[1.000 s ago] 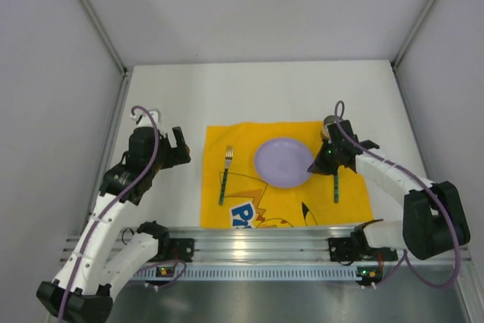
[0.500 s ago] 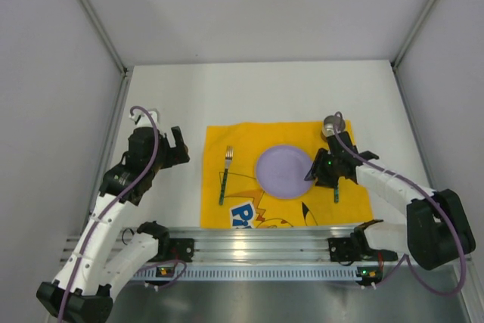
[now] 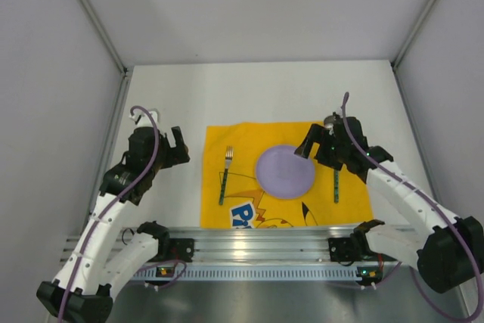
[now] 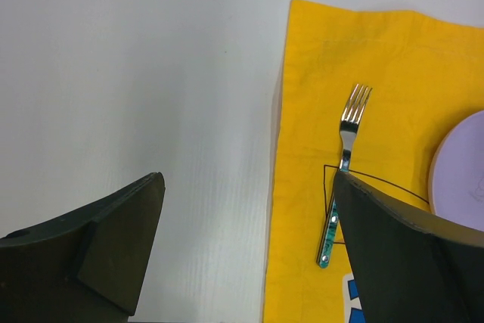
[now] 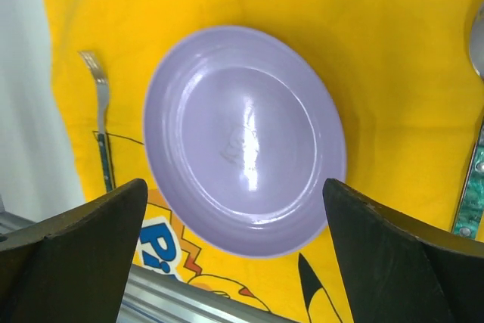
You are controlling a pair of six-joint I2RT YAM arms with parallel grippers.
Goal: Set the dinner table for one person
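Spanning the whole work area, the dinner table (image 3: 265, 96) is a matte white top that carries a yellow printed placemat (image 3: 283, 175) at its near centre, just ahead of the arm bases.

1. Placemat contents: a lavender plate (image 3: 285, 170) lies flat near the middle. A fork (image 3: 225, 174) with a green handle lies at 9 o'clock of the plate, apart from it, tines toward 12 o'clock. A second green-handled utensil (image 3: 336, 185) lies at 3 o'clock of the plate. Its metal head is cut off at the edge of the right wrist view, so it may be a spoon or a knife.

2. Left gripper (image 4: 246, 179): hangs above bare tabletop at 9 o'clock of the placemat. Fingers are spread wide and grasp nothing.

3. Right gripper (image 5: 234, 187): hangs above the plate's 1 to 2 o'clock rim. Fingers are spread almost as wide as the plate as seen from the wrist camera and hold nothing.
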